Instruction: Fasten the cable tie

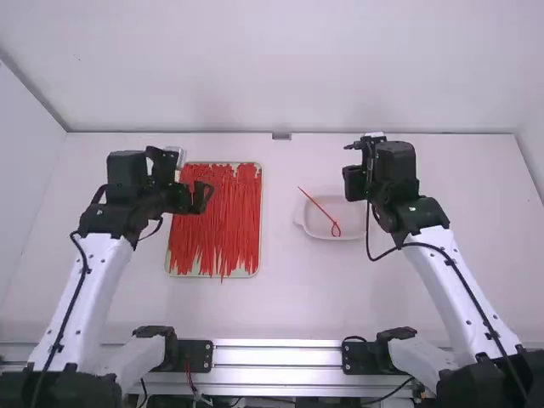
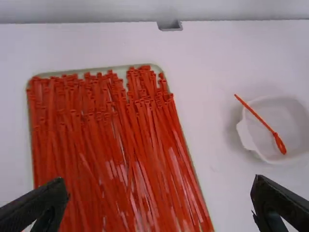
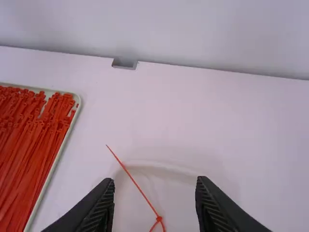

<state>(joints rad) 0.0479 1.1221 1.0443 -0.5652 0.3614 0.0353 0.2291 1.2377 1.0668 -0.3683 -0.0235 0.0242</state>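
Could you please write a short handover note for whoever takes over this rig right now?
Left gripper: open, above the tray of loose red cable ties, holding nothing.
Right gripper: open, above the white bowl, holding nothing.
Done: one fastened tie lies in the bowl, its end closed in a small loop and its tail sticking out over the rim.
To do: nothing more to fasten, just draw both arms back and close the grippers.

Overhead from behind, wrist views nearer, sharing tray (image 2: 104, 70), bowl (image 2: 245, 137)
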